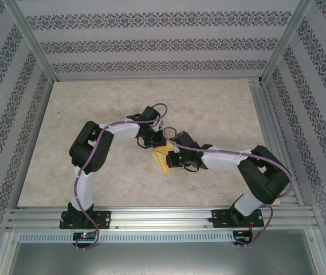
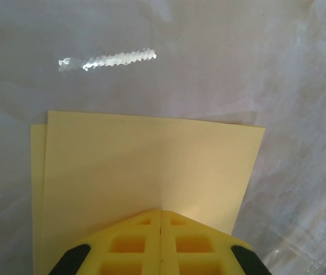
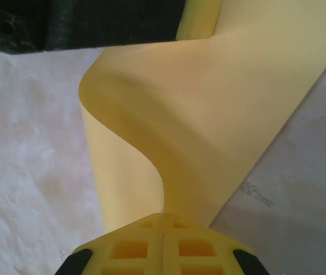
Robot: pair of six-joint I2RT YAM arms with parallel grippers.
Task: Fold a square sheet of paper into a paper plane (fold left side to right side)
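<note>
- Folding left side over to right side is the step in hand; the square sheet of paper (image 1: 164, 157) sits mid-table (image 1: 94, 109), between both arms.
- L grip: left fingers (image 2: 145, 224) closed, pressing down on the sheet; two layers show, edges slightly offset at one side.
- R grip: right fingers (image 3: 145, 226) closed on an edge; the sheet bows up in an S-curve, uncreased.
- Rec.: bring edges flush before pressing, hold one pinch as anchor, flatten the bow toward the fold line.
- Containers: none in play; the sheet rests direct on the table.
</note>
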